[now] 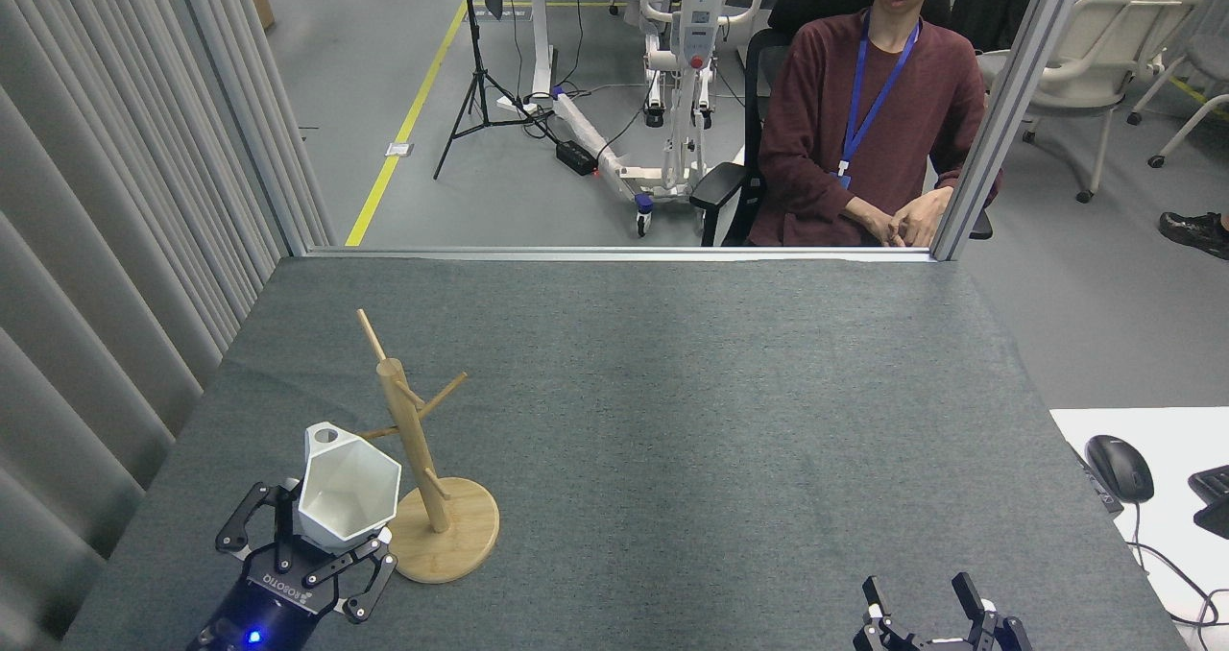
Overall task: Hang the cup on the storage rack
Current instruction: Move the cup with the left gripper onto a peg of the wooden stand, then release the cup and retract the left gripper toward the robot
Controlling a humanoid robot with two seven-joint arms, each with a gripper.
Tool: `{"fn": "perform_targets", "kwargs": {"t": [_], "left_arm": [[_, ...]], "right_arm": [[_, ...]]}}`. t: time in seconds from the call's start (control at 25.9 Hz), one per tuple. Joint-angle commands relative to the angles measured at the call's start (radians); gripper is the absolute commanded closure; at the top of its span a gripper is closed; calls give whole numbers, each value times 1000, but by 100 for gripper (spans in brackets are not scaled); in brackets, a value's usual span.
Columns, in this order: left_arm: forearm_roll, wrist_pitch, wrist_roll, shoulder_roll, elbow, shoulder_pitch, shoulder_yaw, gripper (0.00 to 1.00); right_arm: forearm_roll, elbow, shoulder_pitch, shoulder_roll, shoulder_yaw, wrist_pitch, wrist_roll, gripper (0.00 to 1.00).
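My left gripper [322,541] is shut on the cup [348,486], a white faceted mug held mouth-up above the table's near left part. Its tab handle with the round hole points away from me and hides the tip of the storage rack's left peg. The storage rack [415,459] is a light wooden mug tree on a round disc base, upright, immediately right of the cup. My right gripper [929,605] stands open low at the front right, with nothing between its fingers.
A grey felt table [672,392] carries everything. Grey curtain panels [115,248] run along the left side. A seated person [869,123] is behind the far edge, next to a metal post [999,113]. A mouse [1119,467] lies on a white desk at the right.
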Motion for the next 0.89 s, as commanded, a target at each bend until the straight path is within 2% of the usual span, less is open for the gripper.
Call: {"fn": "perform_targets", "kwargs": {"t": [0.0,0.27,0.35,0.39,0.42,0.46,0.5,0.73,0.85], "left_arm": [[-31,2,1,5,43,-35,-6,59],[-85,8,1,0,61,-55,-50,59],[-100,12,1,-9,67,-60,-61,56],[-102,18,0,-14,75,-66,-63,47],[-105,39,0,-23,85,-72,-63,32],[-105,62,0,-29,101,-80,-63,4],[-105,70,1,-29,110,-87,-63,0],[-97,68,1,-27,125,-66,-53,0],[-87,70,1,-29,122,-21,-38,0]], "right_arm": [[0,-2,1,2,0,0,-1,2],[-2,0,-3,3,0,-1,-7,2],[-2,-2,-3,5,0,-1,-7,2],[-2,-2,-3,5,0,-1,-7,2],[-2,-2,-5,5,0,-1,-7,2],[-2,-2,-5,5,0,-3,-7,2],[-2,0,-5,3,0,-3,-7,2],[-2,0,-3,3,0,-3,-9,2],[-2,-3,-5,2,0,-7,-9,2]]}}
